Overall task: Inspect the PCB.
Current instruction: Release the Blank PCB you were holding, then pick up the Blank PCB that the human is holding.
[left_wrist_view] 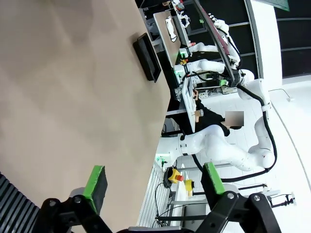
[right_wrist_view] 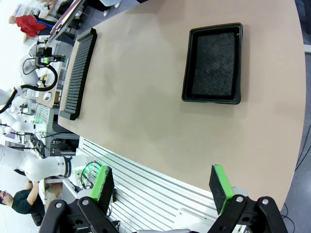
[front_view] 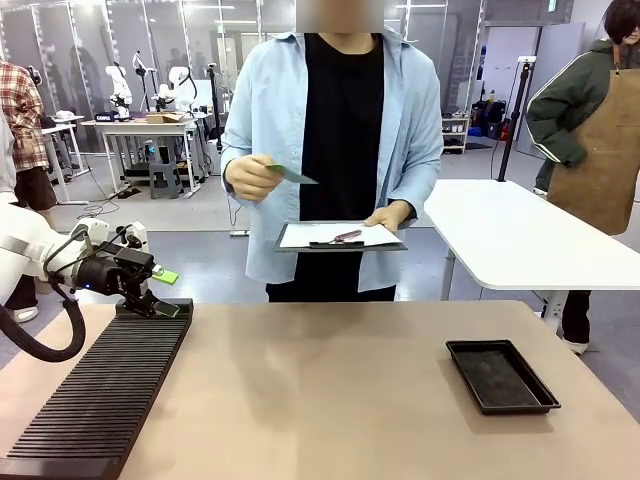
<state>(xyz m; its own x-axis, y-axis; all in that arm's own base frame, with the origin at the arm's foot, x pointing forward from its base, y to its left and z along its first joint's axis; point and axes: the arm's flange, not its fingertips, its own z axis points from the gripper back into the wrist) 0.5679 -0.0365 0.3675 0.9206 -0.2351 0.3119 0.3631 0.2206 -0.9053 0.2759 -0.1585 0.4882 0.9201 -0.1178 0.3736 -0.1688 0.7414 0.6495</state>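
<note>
Rack (front_view: 100, 385) on tabletop (front_view: 330, 380): left jaws hang wide open and empty at its far end. PCB (front_view: 292, 174) lies beyond and higher, roughly level, in person's hand (front_view: 252, 178), nearer the left arm. Right jaws gape empty.

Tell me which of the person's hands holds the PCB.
The raised hand, pinching the green PCB at chest height; the lower hand supports the clipboard instead.

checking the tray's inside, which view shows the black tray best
Right wrist view: it looks down on the whole black tray, floor included. Front view shows it slanted; left wrist view, small and distant.
</note>
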